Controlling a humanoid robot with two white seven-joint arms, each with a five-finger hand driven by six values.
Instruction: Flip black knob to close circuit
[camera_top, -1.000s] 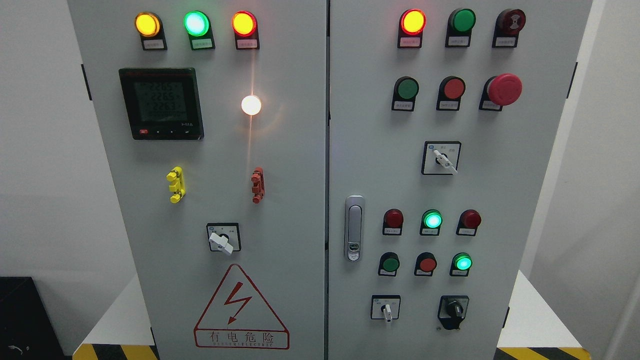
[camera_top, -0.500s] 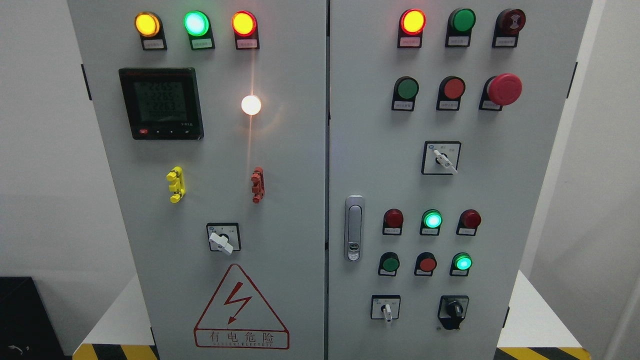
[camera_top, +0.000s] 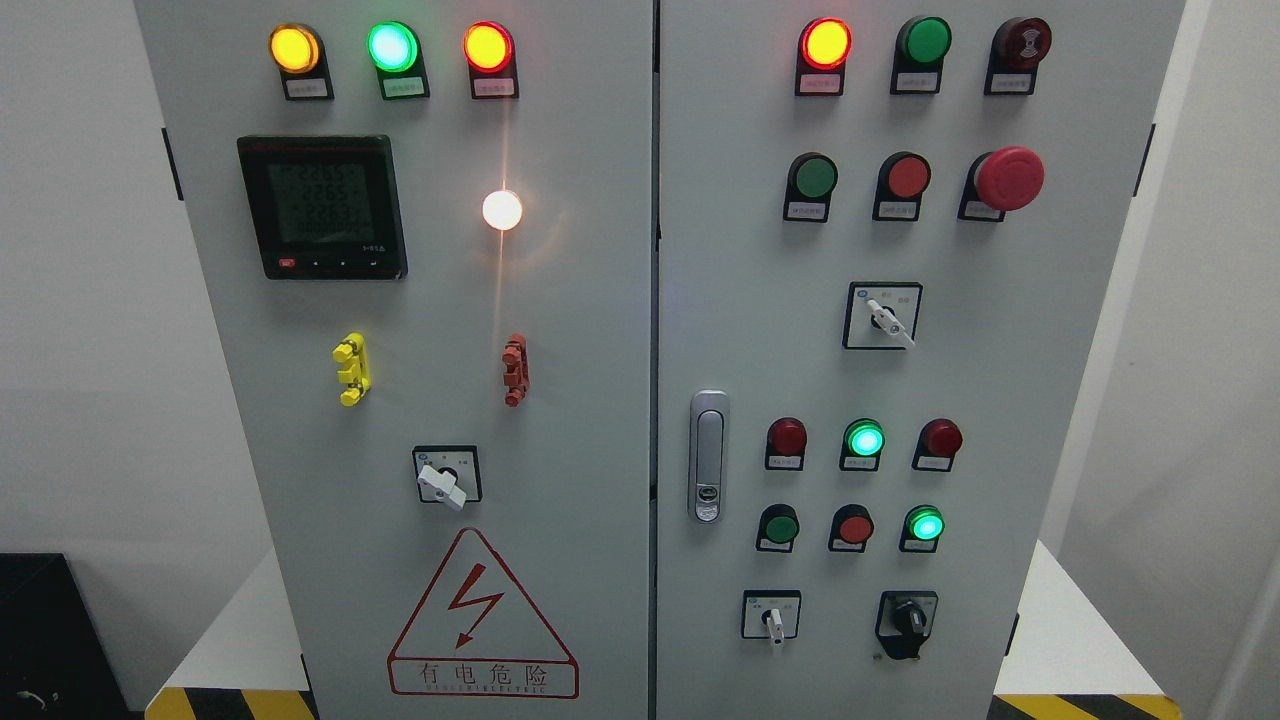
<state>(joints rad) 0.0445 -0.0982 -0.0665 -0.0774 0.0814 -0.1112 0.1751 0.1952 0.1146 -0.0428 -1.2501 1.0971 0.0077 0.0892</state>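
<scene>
The black knob (camera_top: 909, 619) sits at the lower right of the right door of a grey electrical cabinet (camera_top: 600, 330), on a black mount, its grip pointing roughly upright. Left of it is a small white-handled selector switch (camera_top: 772, 618). Neither of my hands nor arms shows anywhere in the head view.
Lit and unlit indicator lamps and push buttons cover both doors. A red mushroom stop button (camera_top: 1008, 178) juts out at the upper right. A silver door latch (camera_top: 708, 456) sits mid-cabinet. Two more white selector switches (camera_top: 883, 317) (camera_top: 445, 478) and a digital meter (camera_top: 322, 206) are on the panel.
Only the meter's digits flicker; nothing else has moved.
</scene>
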